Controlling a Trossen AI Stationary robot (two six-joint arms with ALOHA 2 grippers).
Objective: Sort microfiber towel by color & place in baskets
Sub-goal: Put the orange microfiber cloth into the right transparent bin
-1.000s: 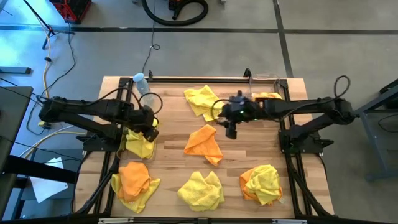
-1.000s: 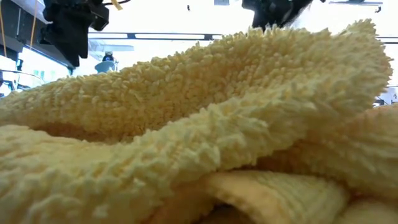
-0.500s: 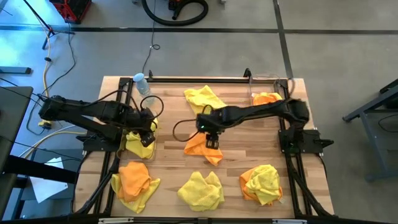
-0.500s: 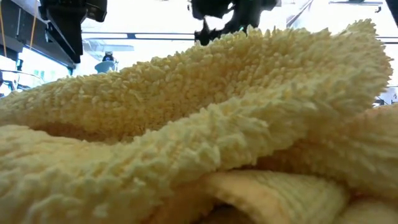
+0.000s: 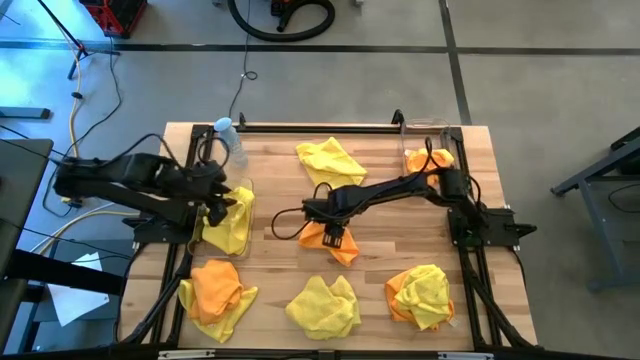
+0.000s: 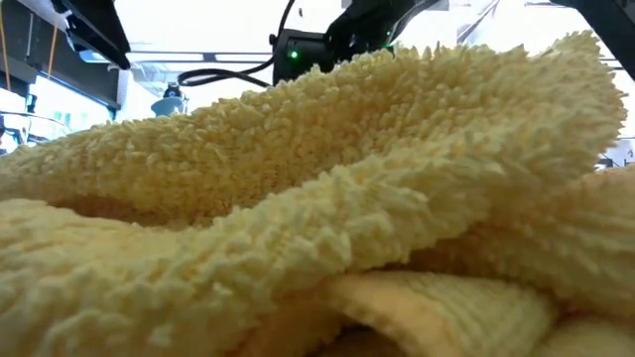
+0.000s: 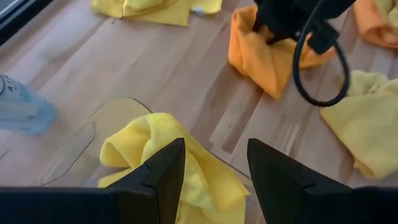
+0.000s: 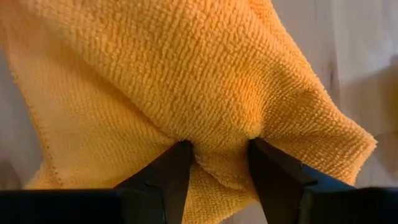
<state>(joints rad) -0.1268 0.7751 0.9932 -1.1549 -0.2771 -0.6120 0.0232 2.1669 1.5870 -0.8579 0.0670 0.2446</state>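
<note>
An orange microfiber towel (image 5: 322,232) lies crumpled at the table's middle. My right gripper (image 5: 337,238) points down onto it, open, with a ridge of the cloth (image 8: 217,149) between its fingers. My left gripper (image 7: 214,168) hangs open above the left basket (image 7: 93,124), touching nothing. A yellow towel (image 7: 155,155) lies bunched in that basket. The right basket (image 5: 428,128) at the far right corner holds an orange towel (image 5: 430,158). The low view is almost filled by a yellow towel (image 6: 327,198) close to the camera. My right gripper comes at the orange towel from above, fingers pointing down. Both fingertips (image 8: 171,165) dent into the cloth near its middle, with a raised fold (image 8: 221,155) between them. The towel lies on the table.
More towels lie around: yellow at the far middle (image 5: 328,160), an orange-and-yellow heap at the near left (image 5: 215,290), yellow at the near middle (image 5: 322,305), orange and yellow at the near right (image 5: 420,295). A clear bottle (image 5: 228,135) stands at the far left.
My right gripper has moved a little toward the near left from just right of the orange towel and gone down onto it, tipping to point straight down. My left gripper has drawn back toward the table's left edge and risen a little above the left basket, rolling as it went.
</note>
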